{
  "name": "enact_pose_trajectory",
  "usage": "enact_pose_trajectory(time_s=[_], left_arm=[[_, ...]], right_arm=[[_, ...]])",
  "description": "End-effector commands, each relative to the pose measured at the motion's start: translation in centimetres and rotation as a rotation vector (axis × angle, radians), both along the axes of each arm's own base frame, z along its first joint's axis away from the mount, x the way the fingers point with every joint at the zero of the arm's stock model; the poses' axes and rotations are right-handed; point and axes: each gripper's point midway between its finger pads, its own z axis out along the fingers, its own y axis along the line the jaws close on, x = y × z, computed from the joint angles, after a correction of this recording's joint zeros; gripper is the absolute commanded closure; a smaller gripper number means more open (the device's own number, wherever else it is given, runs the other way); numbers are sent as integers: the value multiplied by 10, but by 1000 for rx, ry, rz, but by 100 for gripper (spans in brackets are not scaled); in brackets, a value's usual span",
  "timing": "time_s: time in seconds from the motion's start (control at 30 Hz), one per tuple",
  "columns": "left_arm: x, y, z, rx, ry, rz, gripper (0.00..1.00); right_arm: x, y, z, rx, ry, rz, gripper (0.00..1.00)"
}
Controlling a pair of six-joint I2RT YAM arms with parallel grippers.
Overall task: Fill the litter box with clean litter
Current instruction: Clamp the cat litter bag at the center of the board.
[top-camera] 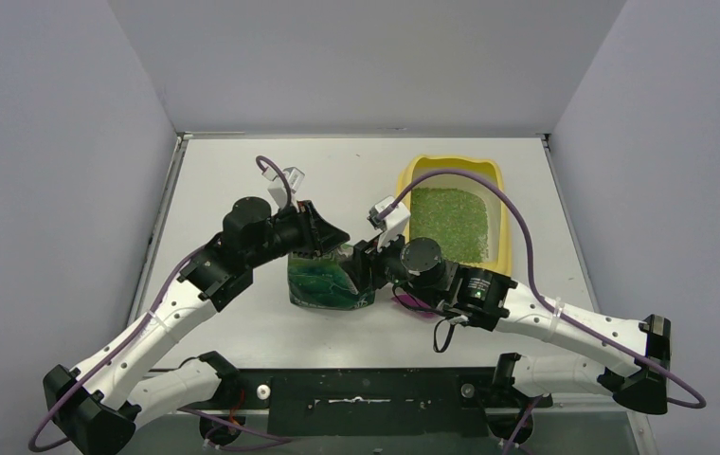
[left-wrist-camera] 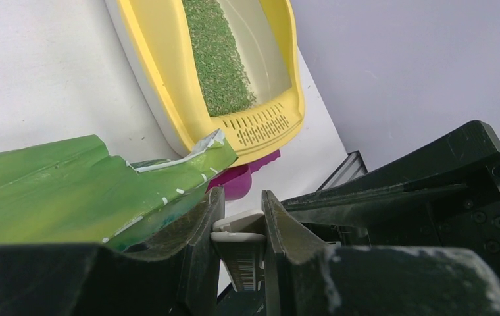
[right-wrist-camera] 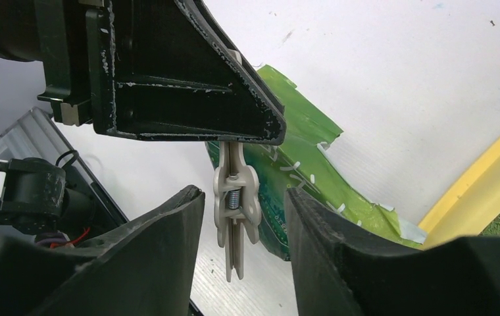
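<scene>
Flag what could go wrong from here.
The clip is pinched in the left hand, between the open fingers of the right hand without touching them. If the left releases before the right closes, it may drop. The torn-open bag sits right beside both hands; a nudge might tip it and spill.

Litter [top-camera: 448, 223] in box [top-camera: 456, 163], bag [top-camera: 323, 284] left

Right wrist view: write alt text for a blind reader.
A beige spring clip, held by the left claw, hangs between the right claw's open fingers, touching neither. Behind are a green bag, the white table and the yellow rim of the litter box.
</scene>
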Motion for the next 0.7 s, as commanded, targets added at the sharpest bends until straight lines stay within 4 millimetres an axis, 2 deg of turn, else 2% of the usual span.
enact_pose_trajectory(time_s=[0.0, 0.07, 0.17, 0.23, 0.27, 0.3, 0.33, 0.37, 0.4, 0.43, 0.5, 0.67], left_arm=[[-1, -5, 37, -84, -90, -24, 100], [-1, -5, 37, -86, -90, -24, 100], [-2, -5, 40, -93, -94, -24, 100], [-2, -5, 40, -94, -94, -24, 100], [-2, -4, 39, -94, -94, -22, 98], [-2, -2, 39, -91, -97, -15, 85], [-2, 1, 37, -80, -101, -6, 70], [-1, 5, 36, -61, -106, 11, 53], [0, 11, 37, -43, -115, 29, 28], [1, 17, 35, -16, -122, 48, 15], [2, 30, 35, 26, -145, 78, 10], [1, 52, 37, 133, -235, 74, 9]], right_arm=[[9, 6, 23, 78, -30, -32, 59], [11, 6, 22, 79, -27, -43, 65], [12, 6, 20, 72, -19, -45, 64], [11, 7, 20, 72, -22, -31, 82], [10, 7, 22, 76, -23, -30, 87], [10, 7, 23, 80, -24, -27, 97], [8, 7, 23, 80, -24, -20, 100], [8, 5, 24, 83, -28, -23, 100], [10, 2, 24, 80, -31, -36, 100], [12, -3, 24, 77, -34, -57, 100], [15, -13, 22, 60, -38, -98, 100], [21, -34, 21, 0, -61, -159, 100]])
